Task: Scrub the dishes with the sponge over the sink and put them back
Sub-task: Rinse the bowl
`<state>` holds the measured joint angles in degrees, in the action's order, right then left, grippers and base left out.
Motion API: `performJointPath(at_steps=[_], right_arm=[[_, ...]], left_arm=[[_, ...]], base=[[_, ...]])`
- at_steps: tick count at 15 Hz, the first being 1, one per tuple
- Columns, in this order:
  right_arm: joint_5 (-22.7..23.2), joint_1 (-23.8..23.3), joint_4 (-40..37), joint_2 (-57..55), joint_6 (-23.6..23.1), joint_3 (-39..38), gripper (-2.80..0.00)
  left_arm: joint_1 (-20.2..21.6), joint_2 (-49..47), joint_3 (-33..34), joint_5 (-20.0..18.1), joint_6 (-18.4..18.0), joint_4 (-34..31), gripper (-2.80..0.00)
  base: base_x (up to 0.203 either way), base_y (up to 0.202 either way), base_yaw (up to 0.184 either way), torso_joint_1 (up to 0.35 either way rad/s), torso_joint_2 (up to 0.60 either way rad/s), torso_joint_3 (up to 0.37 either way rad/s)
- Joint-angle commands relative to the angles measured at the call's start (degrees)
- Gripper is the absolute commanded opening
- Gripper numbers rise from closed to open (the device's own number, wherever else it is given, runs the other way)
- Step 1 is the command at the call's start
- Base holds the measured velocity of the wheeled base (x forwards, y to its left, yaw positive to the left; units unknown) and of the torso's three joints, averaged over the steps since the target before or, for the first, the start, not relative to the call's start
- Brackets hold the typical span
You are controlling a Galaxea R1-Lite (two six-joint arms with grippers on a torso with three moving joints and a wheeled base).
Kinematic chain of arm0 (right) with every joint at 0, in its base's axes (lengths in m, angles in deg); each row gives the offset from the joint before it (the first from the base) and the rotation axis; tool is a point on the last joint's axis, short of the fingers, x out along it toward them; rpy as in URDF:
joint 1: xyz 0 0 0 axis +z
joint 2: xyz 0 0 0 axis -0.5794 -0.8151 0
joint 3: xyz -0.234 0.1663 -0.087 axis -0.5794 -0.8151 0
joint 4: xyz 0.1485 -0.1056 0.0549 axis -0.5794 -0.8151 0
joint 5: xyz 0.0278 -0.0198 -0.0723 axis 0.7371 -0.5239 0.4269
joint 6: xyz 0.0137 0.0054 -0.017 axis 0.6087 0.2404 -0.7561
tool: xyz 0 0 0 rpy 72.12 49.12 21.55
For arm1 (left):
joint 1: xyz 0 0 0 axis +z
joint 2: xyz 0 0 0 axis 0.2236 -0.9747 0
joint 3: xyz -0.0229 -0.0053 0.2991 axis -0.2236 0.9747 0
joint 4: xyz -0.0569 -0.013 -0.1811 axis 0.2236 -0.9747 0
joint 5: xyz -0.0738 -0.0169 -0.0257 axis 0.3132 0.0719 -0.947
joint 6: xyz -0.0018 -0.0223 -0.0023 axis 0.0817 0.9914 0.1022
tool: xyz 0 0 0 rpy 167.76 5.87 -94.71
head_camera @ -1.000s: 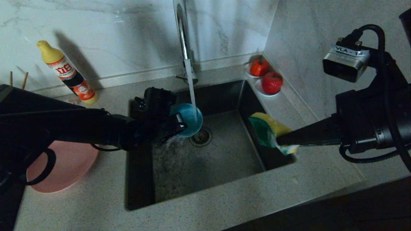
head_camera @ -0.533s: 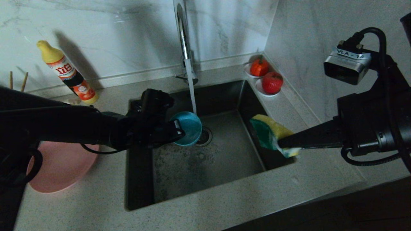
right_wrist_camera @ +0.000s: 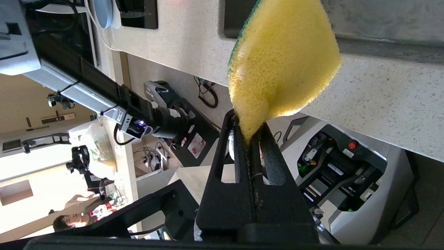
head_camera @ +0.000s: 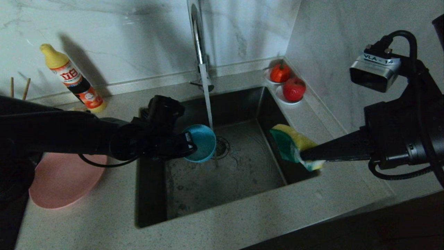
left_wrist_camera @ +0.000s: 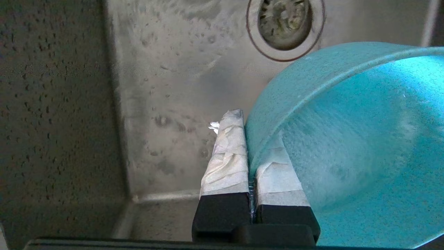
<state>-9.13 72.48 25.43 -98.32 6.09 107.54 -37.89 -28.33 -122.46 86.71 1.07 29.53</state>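
Observation:
My left gripper point(head_camera: 187, 144) is shut on the rim of the teal-blue bowl point(head_camera: 201, 143), holding it tilted over the sink point(head_camera: 222, 187) just left of the drain point(left_wrist_camera: 285, 21). In the left wrist view the taped fingers point(left_wrist_camera: 229, 152) pinch the bowl point(left_wrist_camera: 364, 139) wall, one inside and one outside. Water from the faucet point(head_camera: 198, 41) falls past the bowl's right edge. My right gripper point(head_camera: 305, 154) is shut on the yellow and green sponge point(head_camera: 289, 142), held above the sink's right rim. The pink plate point(head_camera: 62, 180) lies on the counter at the left. The chopsticks point(head_camera: 26, 86) stick up at the far left.
A detergent bottle point(head_camera: 73, 80) with a yellow cap leans at the back left wall. Two red fruits on small white saucers point(head_camera: 294, 89) sit in the back right corner. The counter's front edge runs below the sink.
The left gripper has drawn the bowl toward the sink's front and a little leftward out of the water stream, which now runs straight into the sink. The right arm with the sponge has hardly moved.

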Motion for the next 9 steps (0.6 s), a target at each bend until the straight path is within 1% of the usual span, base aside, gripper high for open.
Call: performJointPath(at_steps=[1,3,6,8,9], right_arm=[[0.2,0.0,-0.2,-0.4,0.2,-0.1,-2.8],[0.1,0.0,-0.1,-0.3,0.1,-0.4,-2.8],[0.2,0.0,-0.2,-0.3,0.1,-0.6,-2.8],[0.2,0.0,-0.1,-0.3,0.0,-0.6,-2.8],[0.2,0.0,-0.1,-0.3,0.0,-0.5,-2.8]], left_arm=[[0.8,-1.9,-0.6,0.0,0.1,-0.5,-2.8],[1.0,-2.8,-1.7,-0.2,0.3,-1.2,-2.8],[1.0,-4.1,-5.3,-0.7,1.1,-4.2,-2.8],[1.0,-4.4,-8.2,-2.3,3.5,-7.0,-2.8],[1.0,-4.7,-9.2,-2.6,3.8,-7.7,-2.8]], base=[[0.0,0.0,0.0,0.0,0.0,0.0],[0.0,0.0,0.0,0.0,0.0,0.0],[0.0,0.0,0.0,0.0,0.0,0.0],[0.0,0.0,0.0,0.0,0.0,0.0],[0.0,0.0,0.0,0.0,0.0,0.0]])
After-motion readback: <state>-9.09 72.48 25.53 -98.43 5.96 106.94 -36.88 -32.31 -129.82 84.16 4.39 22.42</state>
